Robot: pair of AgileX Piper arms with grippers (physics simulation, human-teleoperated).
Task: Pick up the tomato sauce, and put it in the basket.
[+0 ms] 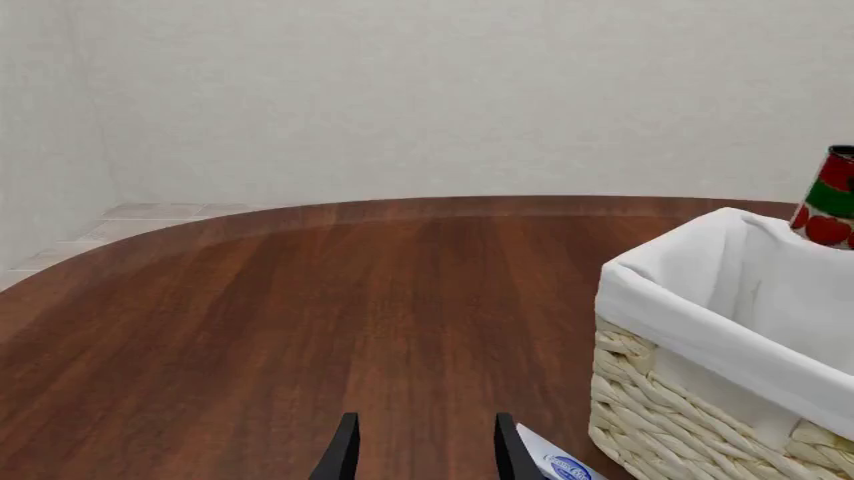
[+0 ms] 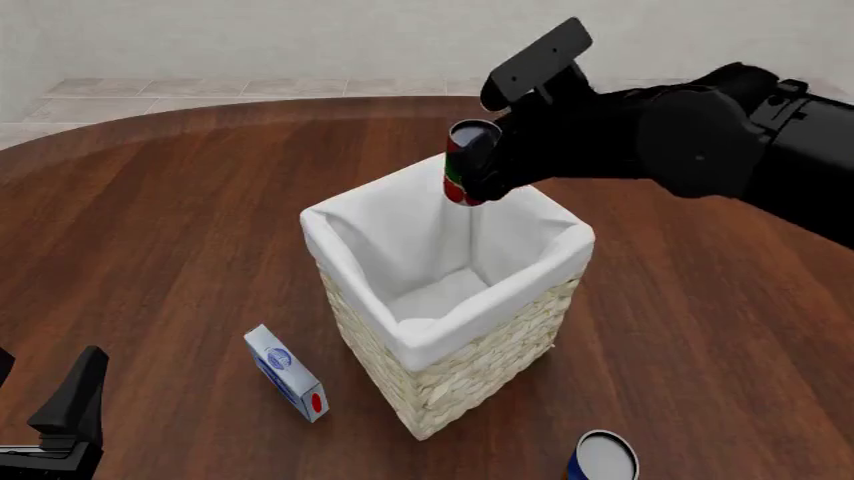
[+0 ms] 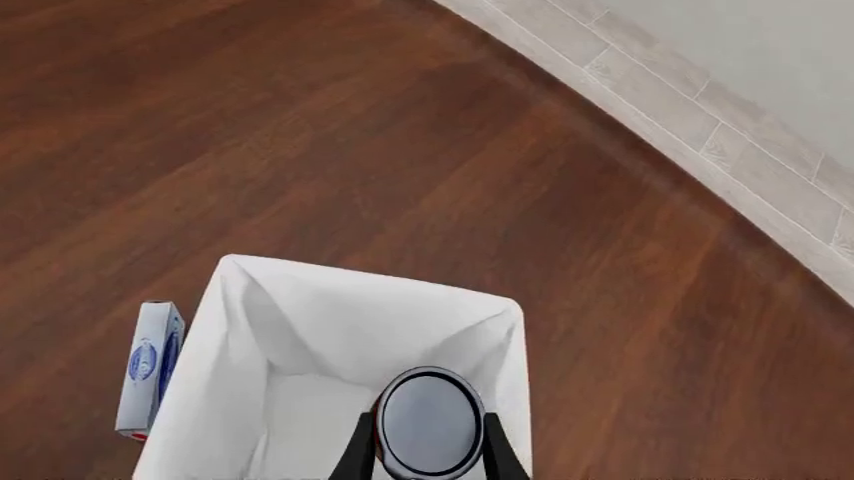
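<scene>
While hanging above the far rim of the basket (image 2: 441,330), sitting tilted in the right tool (image 2: 483,165): the tomato sauce (image 2: 465,165), metal top turned up toward the front camera, clear of the white lining. Clamping that can from both sides, seen in the right wrist view as two dark fingers (image 3: 356,455) flanking the grey lid. Lying on the desk (image 2: 174,230) just beside the basket's left wall, not touching it: a white-and-blue carton (image 2: 287,374) with a red dot. Standing near the front edge, to the right of the basket and well apart from it: a blue can (image 2: 603,458) with a white lid, partly cut off by the frame. Blocking nothing between can and basket opening. Reaching in from the right, bulky black links stretched across toward the basket's back corner. Resting low at the front left corner, left tool (image 1: 420,450) spread apart and holding nothing, fingers pointing across bare wood.
</scene>
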